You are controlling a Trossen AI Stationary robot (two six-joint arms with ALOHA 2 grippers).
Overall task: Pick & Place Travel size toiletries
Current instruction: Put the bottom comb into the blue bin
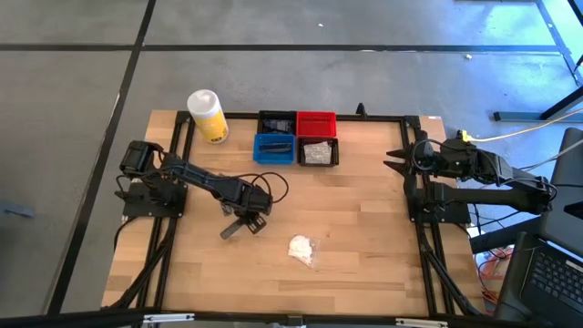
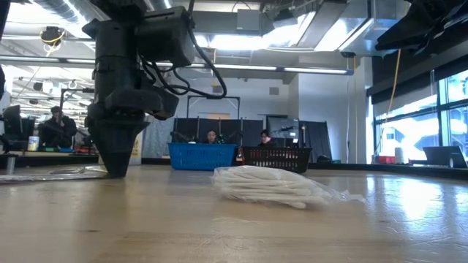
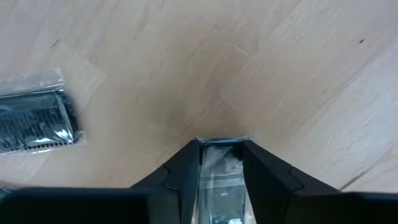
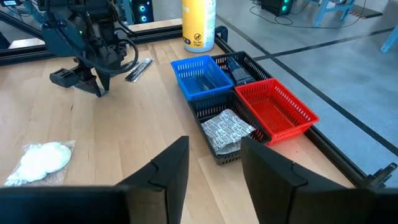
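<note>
My left gripper (image 1: 248,217) points straight down at the wooden table (image 1: 364,264), left of its middle, and is closed on a clear packet (image 3: 221,171) with something dark inside. A second clear packet (image 3: 37,121) with a dark item lies flat close by, also seen as the packet (image 4: 140,68) beyond that gripper. A white wad in clear wrap (image 1: 301,248) rests flat near the table's middle, the same wad (image 2: 267,186) in the low view. My right gripper (image 4: 214,162) waits open and empty over the table's right edge. My left gripper pinches the clear packet between its two fingers (image 3: 186,177), one on each long side. The fingers come from above, pointing down. The packet's end (image 3: 222,142) shows just past the fingertips, and the packet lies on the table.
At the far edge stand small bins: a blue bin (image 1: 273,148), a red bin (image 1: 316,122), a black bin (image 1: 276,122), and a black bin (image 1: 318,152) holding a crinkly packet. A yellow container (image 1: 208,116) stands left of them. People sit in the room beyond.
</note>
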